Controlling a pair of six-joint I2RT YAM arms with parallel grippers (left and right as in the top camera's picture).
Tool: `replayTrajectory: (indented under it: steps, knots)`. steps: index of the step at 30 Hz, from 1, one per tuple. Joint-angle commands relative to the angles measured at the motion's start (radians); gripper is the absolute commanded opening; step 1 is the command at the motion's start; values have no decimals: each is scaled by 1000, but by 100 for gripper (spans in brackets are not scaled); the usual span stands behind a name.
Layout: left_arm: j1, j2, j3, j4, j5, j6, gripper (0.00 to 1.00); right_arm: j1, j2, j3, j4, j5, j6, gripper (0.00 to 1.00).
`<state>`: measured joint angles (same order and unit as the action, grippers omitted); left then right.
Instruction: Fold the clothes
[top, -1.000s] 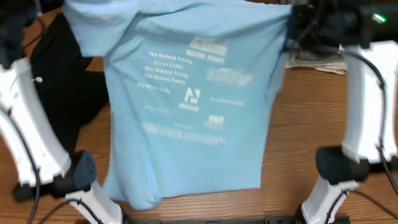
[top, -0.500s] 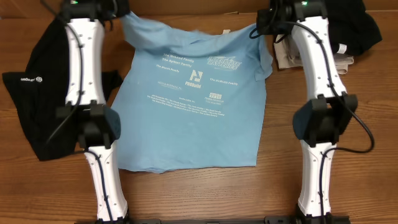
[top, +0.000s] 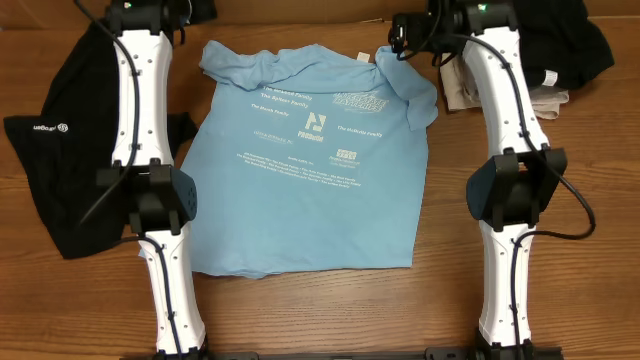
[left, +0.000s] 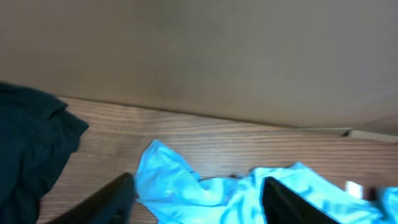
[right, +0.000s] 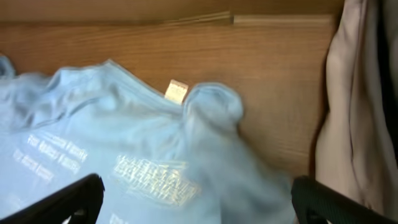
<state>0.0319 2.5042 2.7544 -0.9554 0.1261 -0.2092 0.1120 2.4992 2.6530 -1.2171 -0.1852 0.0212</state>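
The light blue T-shirt (top: 310, 170) lies spread flat on the wooden table, print side up, collar at the far edge. Its left sleeve (left: 180, 186) is bunched on the table. My left gripper (top: 196, 14) (left: 199, 208) hangs open over that sleeve. At the right shoulder (right: 211, 109) my right gripper (top: 403, 32) (right: 199, 205) stands wide open above the printed fabric and holds nothing. A black top (top: 60, 150) with a small white logo lies at the left, under my left arm, and also shows in the left wrist view (left: 31, 149).
Another dark garment (top: 575, 45) and a beige cloth (top: 555, 100) (right: 354, 112) lie at the back right beside my right arm. A white neck label (right: 176, 91) sticks out at the shirt's collar. A wall (left: 199, 56) runs along the table's far edge.
The shirt, held up and stretched a second ago, has come down flat on the table. Both grippers have opened and let go of its shoulders.
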Motion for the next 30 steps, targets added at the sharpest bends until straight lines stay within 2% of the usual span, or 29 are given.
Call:
replayTrajectory:
  steps: [1, 4, 5, 8, 12, 18, 22, 24, 25, 30]
  knots:
    - [2, -135, 106, -28, 114, 34, 80, -1, -128, 134, -114, -31, 13, 100]
    - [-8, -214, 139, -81, 195, 90, 97, 0, -196, 227, -293, -54, 13, 100]
    - [-12, -244, 141, -101, 207, 94, 100, 0, -220, 253, -351, -61, 13, 100]
    - [-13, -317, 141, -162, 243, 94, 100, 0, -294, 290, -477, -99, 16, 100]
    - [-13, -379, 141, -268, 307, 94, 100, 11, -404, 247, -477, -210, 64, 100]
    - [-14, -423, 142, -503, 300, 79, 100, 66, -545, 150, -477, -168, 112, 100]
    - [-21, -433, 142, -630, 255, 77, 96, 120, -721, -79, -477, 21, 180, 100]
    - [-37, -433, 142, -685, 232, 77, 96, 145, -813, -227, -477, 87, 220, 100]
    - [-60, -431, 141, -715, 200, 74, 96, 162, -883, -366, -477, 116, 259, 100]
    - [-145, -432, 141, -731, 90, 13, 98, 164, -996, -724, -467, 118, 343, 100]
